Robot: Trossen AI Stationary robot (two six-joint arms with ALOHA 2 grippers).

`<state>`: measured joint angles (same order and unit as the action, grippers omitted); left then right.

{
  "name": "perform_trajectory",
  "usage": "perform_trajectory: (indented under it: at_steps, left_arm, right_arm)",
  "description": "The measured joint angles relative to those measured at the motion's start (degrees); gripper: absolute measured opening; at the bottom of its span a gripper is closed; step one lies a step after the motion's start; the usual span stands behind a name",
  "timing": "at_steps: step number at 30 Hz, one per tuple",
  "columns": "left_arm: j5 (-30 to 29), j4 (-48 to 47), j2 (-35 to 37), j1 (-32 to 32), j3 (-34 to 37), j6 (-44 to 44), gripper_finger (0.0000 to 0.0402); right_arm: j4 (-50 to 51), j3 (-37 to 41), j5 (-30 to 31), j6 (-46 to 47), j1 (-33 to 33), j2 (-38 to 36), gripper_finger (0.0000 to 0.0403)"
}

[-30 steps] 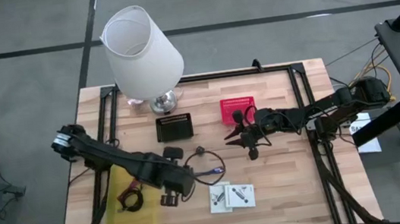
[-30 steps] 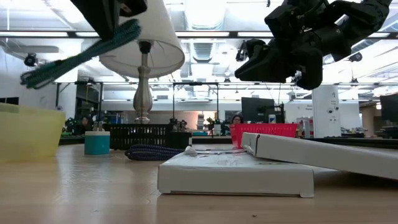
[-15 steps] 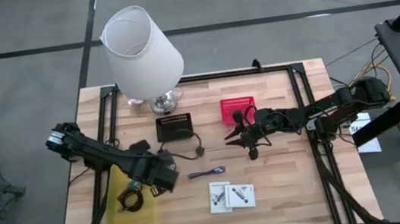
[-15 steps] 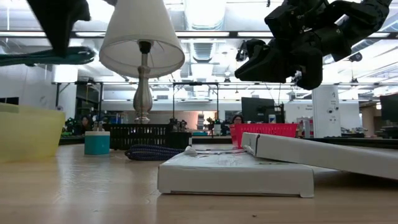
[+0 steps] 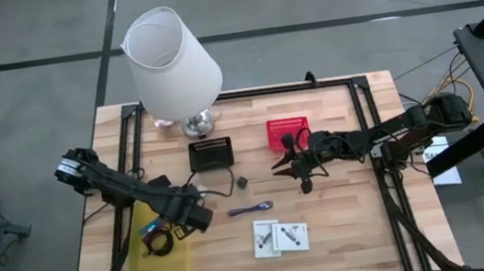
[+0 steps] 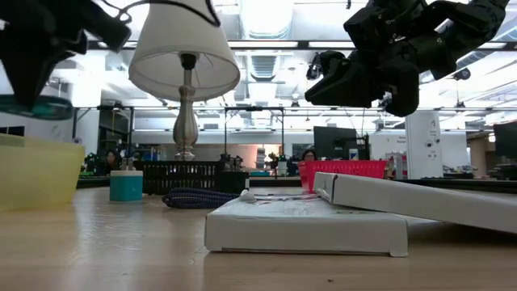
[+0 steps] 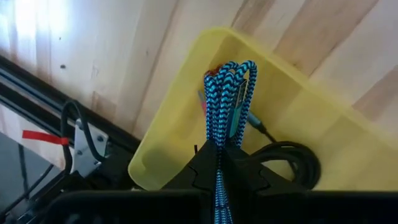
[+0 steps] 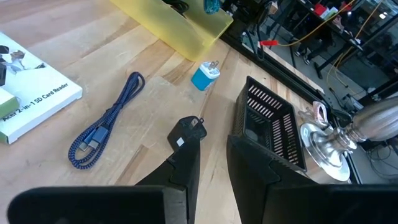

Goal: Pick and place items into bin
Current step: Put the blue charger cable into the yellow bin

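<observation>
The left gripper (image 7: pixel 219 163) is clamped on a folded teal braided cable (image 7: pixel 227 93), holding it just above the yellow bin (image 7: pixel 298 118); a black coiled cable (image 7: pixel 292 155) already lies inside the bin. The right gripper (image 5: pixel 301 167) hovers over the worktop (image 5: pixel 345 225) well to the right of the bin, beside the red basket (image 5: pixel 284 132), its fingers (image 8: pixel 186 158) a little apart and empty. A white box (image 8: pixel 28 81), right of the bin, reads "SD Card Reader". A dark blue braided cable (image 8: pixel 102 127) lies between bin and box.
</observation>
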<state>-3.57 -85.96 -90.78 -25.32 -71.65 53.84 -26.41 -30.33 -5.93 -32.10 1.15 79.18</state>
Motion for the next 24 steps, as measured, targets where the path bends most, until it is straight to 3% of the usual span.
perform_trajectory:
  at_steps: [13, 24]
  left_arm:
    - [0.1, 4.58, 0.0, 0.02, 5.85, -0.15, 0.0004]
    - [0.13, 4.7, -0.02, 0.06, 6.2, -0.13, 0.0004]
  right_arm:
    - [0.0, 0.0, 0.0, -0.02, 0.0, 0.0, 0.0068]
    - [-0.02, 0.0, 0.0, -0.02, 0.0, 0.0, 0.0068]
